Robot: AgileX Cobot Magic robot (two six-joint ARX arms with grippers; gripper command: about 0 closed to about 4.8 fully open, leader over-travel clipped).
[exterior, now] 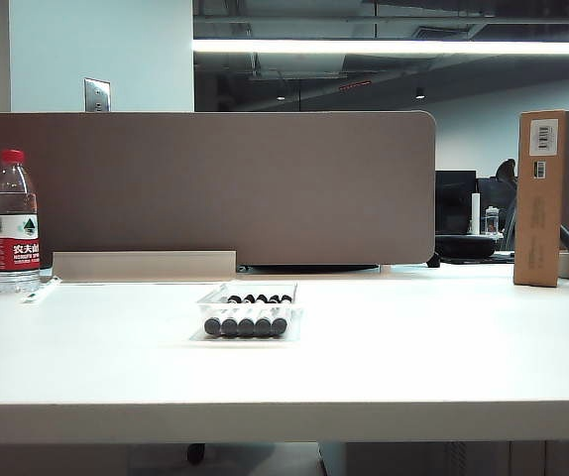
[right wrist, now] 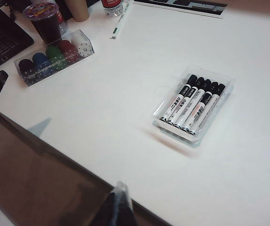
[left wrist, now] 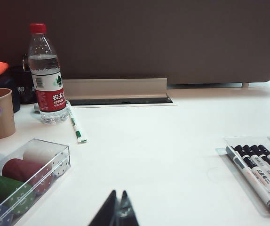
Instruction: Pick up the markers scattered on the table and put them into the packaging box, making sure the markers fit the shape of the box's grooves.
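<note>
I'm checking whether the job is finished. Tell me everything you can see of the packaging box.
The packaging box is a shallow, clear plastic tray with a flat rim, lying flat near the middle of the white table. Five markers lie side by side in it, parallel, black caps all at the same end. No marker lies loose nearby. Neither gripper touches it.

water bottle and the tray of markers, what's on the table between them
Only bare white table between the water bottle and the packaging box of markers, apart from a green-capped pen beside the bottle, in the left wrist view.
</note>
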